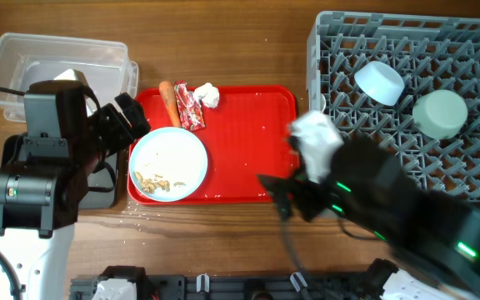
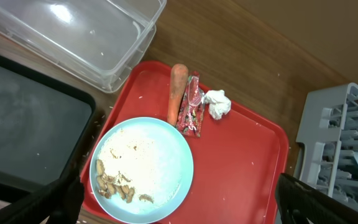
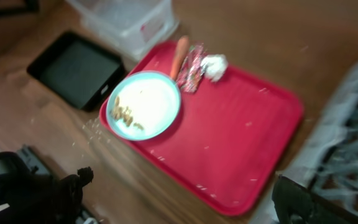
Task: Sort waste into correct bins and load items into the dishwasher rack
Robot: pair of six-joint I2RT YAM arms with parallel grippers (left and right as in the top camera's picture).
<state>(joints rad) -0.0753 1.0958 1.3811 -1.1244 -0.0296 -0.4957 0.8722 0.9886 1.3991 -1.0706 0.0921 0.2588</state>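
Rack first: dishwasher rack [image 1: 407, 50] off the red tray's [image 1: 240, 150] right edge, with mint-green bowl [image 1: 440, 112] and small light blue bowl [image 1: 379, 81] already in it. Beyond the tray's far left corner, clear tub [image 1: 57, 58]. Just off its left edge, black tray [image 2: 23, 124], mostly under the left arm in the overhead.

On the tray's near left part, pale blue plate [image 1: 168, 164], with food scraps [image 1: 152, 180] on its near side. At the far left corner, in a row, carrot [image 1: 169, 102], wrapper [image 1: 190, 107], tissue [image 1: 209, 96]. The carrot is leftmost, and its long axis and the wrapper's run roughly far-to-near, just beside each other.

Just off the tray's left edge, beside the carrot, left gripper [image 1: 132, 117], jaws wide apart, empty. At the tray's near right side, right gripper [image 1: 275, 193], blurred, jaws apart, empty, well apart from the waste.

Judgement: the left arm is nearer. The carrot lies just right of its jaws, so they would close across its width.
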